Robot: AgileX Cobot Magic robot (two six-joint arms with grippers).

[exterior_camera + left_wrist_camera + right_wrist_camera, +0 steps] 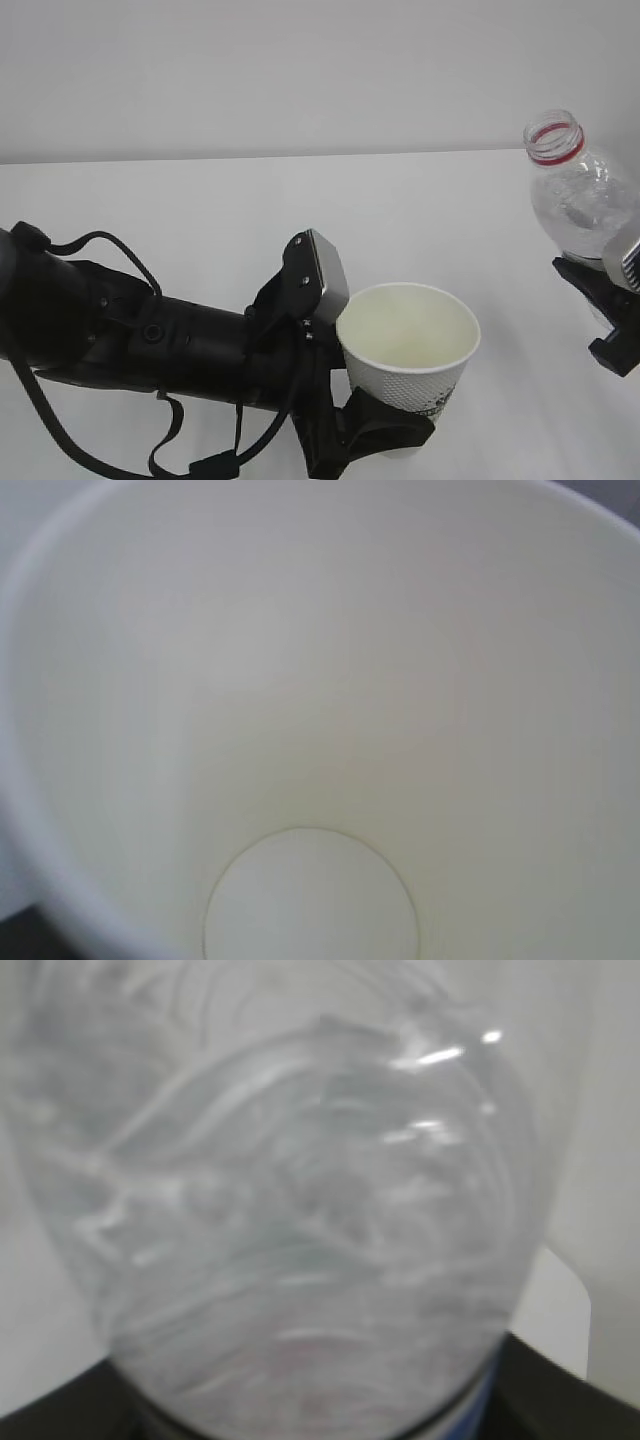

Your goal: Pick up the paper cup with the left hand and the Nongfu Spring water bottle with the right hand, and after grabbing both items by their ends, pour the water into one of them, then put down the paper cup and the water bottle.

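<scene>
Left end effector (pixel 385 425), at the tip of the bulky black arm with looping cables, is closed around the lower part of the paper cup (pixel 410 345), its black fingers holding it from the left, one finger passing across its front. A grey square plate (pixel 325 272) on the wrist sits just beside the cup's rolled rim, on its left. The cup stands nearly upright with its mouth tipped slightly toward the camera, and its cream inside looks dry; in the left wrist view the cup's round bottom disc (pixel 310 900) is bare. A dark logo print shows low on the cup's right side.

To the right of the cup and well apart from it, the right end effector (pixel 610 310) grips the clear Nongfu Spring water bottle (pixel 580 200) by its lower body, jaws set fairly wide around it. The bottle is uncapped, its red neck ring higher than the cup's rim, and it leans with its mouth toward the cup. The right wrist view is filled by the bottle's blurred ribbed wall (pixel 300 1220). Beneath both lies the white worktop (pixel 200 210).
</scene>
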